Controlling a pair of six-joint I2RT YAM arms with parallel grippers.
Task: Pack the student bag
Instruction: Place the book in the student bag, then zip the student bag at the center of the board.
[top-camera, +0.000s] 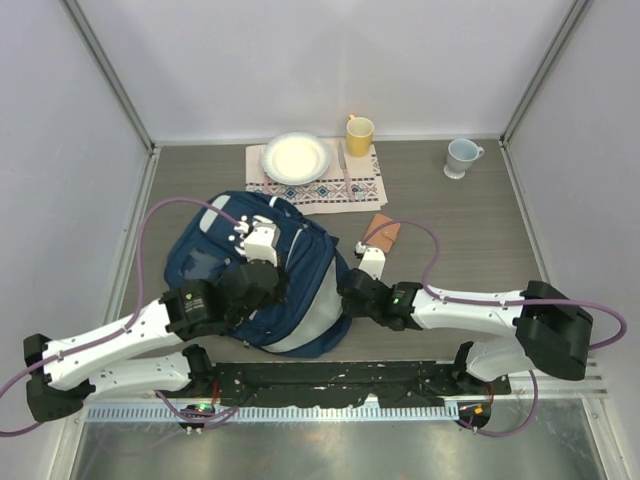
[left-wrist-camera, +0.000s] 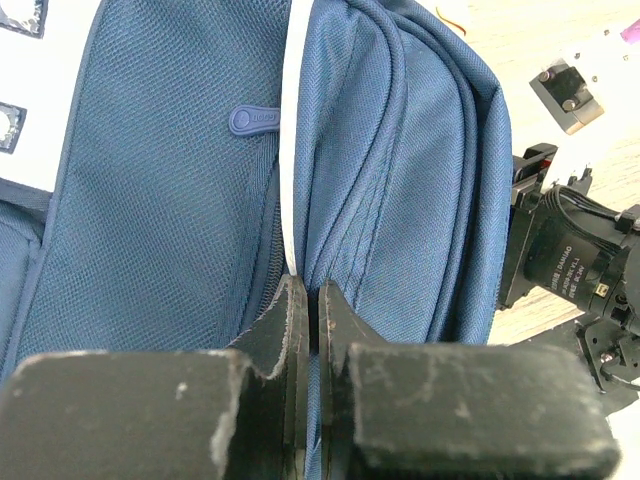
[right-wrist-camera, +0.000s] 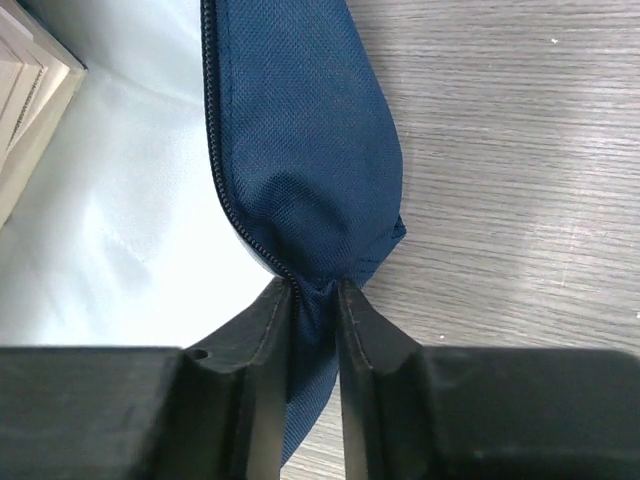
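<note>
The student bag (top-camera: 215, 262) is a navy blue backpack lying flat at the table's centre-left, with a pale inner lining (top-camera: 318, 310) showing at its open right side. My left gripper (top-camera: 262, 283) sits on top of the bag and is shut on a fold of its fabric (left-wrist-camera: 312, 300) next to the white stripe (left-wrist-camera: 291, 150). My right gripper (top-camera: 350, 290) is at the bag's right edge and is shut on the navy flap (right-wrist-camera: 310, 170) by the zipper (right-wrist-camera: 225, 190). The pale lining (right-wrist-camera: 120, 230) and book edges (right-wrist-camera: 25, 110) show inside.
A patterned cloth (top-camera: 322, 183) at the back holds a white plate (top-camera: 295, 157), a knife (top-camera: 345, 170) and a yellow mug (top-camera: 359, 132). A pale mug (top-camera: 461, 156) stands back right. A brown notebook (top-camera: 382, 232) lies right of the bag.
</note>
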